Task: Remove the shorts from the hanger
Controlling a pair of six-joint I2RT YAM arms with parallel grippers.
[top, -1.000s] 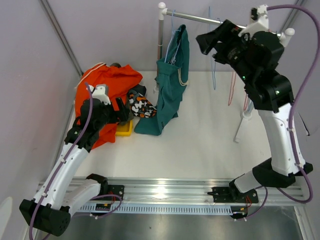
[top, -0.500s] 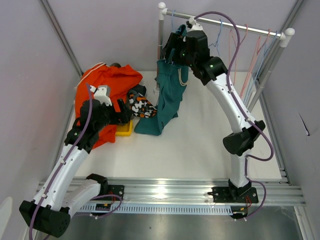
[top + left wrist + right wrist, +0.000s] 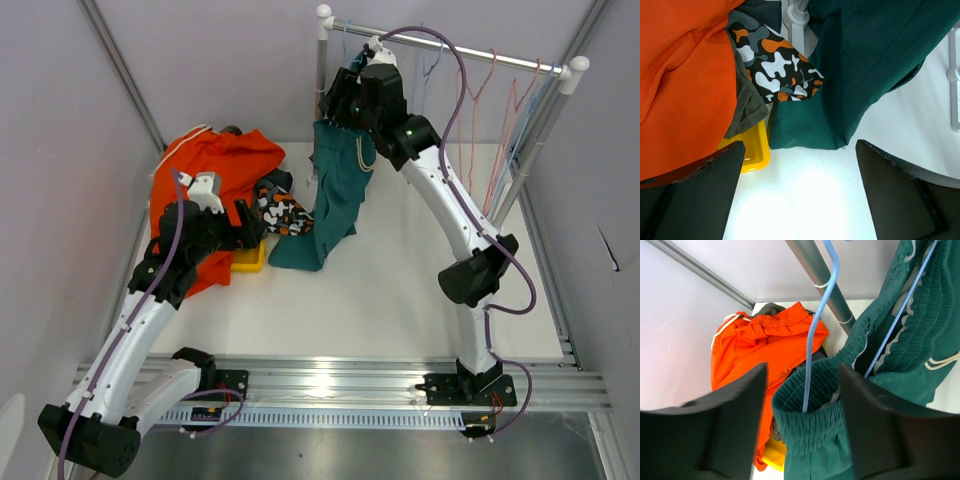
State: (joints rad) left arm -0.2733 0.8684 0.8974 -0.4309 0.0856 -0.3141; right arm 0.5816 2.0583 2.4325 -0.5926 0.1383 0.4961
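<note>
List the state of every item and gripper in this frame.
Teal shorts, hanging on the hanger, hem resting on the table.
Blue hanger, threaded through the teal waistband.
Orange shorts, off the hanger, heaped.
Camouflage shorts, off the hanger, beside the orange pair.
Olive-grey shorts, off the hanger, under the orange pair.
Yellow tray, partly covered.
Left gripper, open, empty.
Right gripper, closing, jaws either side of the teal waistband.

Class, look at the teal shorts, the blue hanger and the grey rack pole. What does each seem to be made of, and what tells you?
Teal shorts: soft matte fabric, shown by the gathered elastic waistband and loose folds.
Blue hanger: thin and smooth, probably plastic or coated wire; the look leaves it open.
Grey pole: likely metal, with an even satin sheen.
</note>
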